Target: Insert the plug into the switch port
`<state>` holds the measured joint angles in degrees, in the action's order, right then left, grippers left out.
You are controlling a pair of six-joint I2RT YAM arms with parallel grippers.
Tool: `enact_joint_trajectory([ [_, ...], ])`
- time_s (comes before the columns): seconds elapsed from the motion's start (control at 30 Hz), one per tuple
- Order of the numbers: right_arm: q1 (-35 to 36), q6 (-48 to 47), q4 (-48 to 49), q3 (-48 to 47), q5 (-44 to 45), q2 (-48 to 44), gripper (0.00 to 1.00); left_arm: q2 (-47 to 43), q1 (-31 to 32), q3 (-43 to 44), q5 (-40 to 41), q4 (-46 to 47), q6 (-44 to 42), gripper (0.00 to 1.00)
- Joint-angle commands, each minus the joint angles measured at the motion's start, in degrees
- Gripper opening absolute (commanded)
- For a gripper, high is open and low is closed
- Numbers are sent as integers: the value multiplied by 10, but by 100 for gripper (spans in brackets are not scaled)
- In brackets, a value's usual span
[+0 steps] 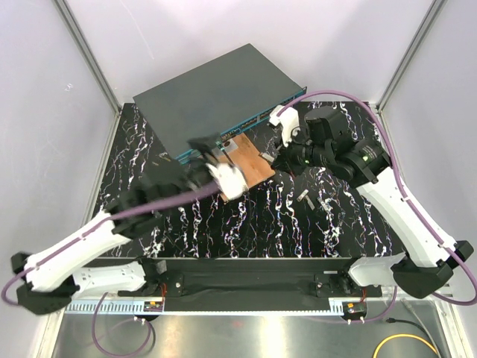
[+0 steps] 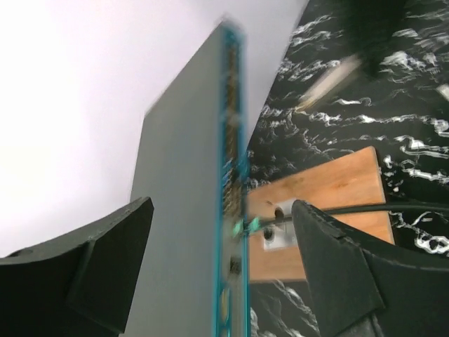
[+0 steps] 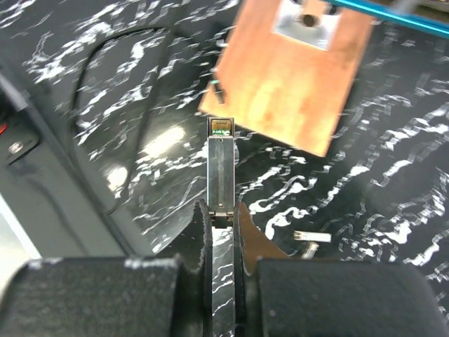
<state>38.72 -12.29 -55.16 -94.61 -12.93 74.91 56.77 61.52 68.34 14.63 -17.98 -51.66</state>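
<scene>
While right gripper (image 3: 223, 219) clamps plug (image 3: 222, 168), I see long axis aimed at board (image 3: 295, 91); switch (image 1: 216, 93) face lies beyond, off right (left gripper (image 2: 221, 217) spread apart).

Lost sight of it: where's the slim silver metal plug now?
Right wrist view, centre: the slim silver plug is pinched in the right gripper, tip near the flat copper-brown board.

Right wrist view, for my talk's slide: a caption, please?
Right end effector shut on a slim silver metal plug, pointing toward a copper-brown rectangular board.
</scene>
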Motion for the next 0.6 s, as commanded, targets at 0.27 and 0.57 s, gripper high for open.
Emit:
enact_joint_trajectory([
  [0.27,-12,21,138,51,84,-17,0,-98,-469,60,-293,-94,702,91],
  [0.57,-10,31,168,38,115,44,0,-172,-692,-86,-456,-24,1005,95],
])
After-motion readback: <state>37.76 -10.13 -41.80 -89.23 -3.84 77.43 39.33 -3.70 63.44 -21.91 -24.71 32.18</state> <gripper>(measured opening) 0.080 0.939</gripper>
